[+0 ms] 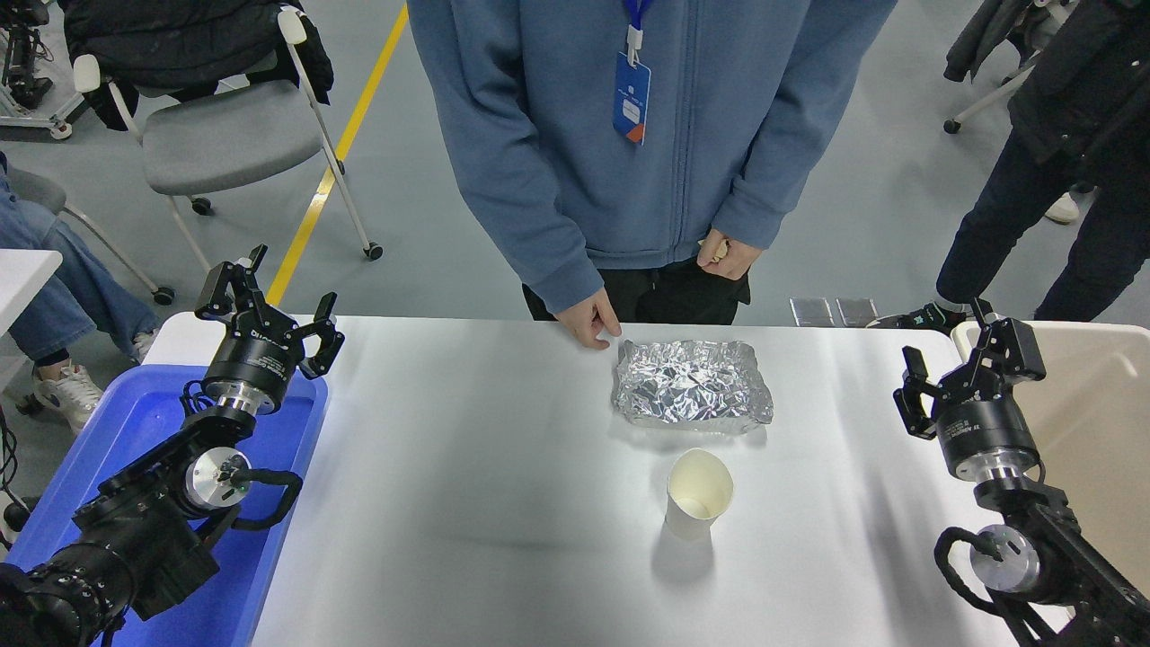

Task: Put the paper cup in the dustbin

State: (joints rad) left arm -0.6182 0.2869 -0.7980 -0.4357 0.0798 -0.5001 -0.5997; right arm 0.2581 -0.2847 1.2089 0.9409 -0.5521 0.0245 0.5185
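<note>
The paper cup [698, 493], off-white with a squashed rim, stands upright on the white table [467, 503], a little right of its middle. The dustbin [1092, 422], beige with a thick pale rim, stands at the right edge. My right gripper [966, 359] is open and empty, raised over the bin's left rim, well to the right of the cup. My left gripper [265, 301] is open and empty, parked over the blue tray at the lower left.
A crumpled silver foil [692, 385] lies just behind the cup. A blue plastic tray [135, 422] sits at the table's left end. A person in a blue jacket stands at the far edge, one hand [588, 319] touching the table near the foil.
</note>
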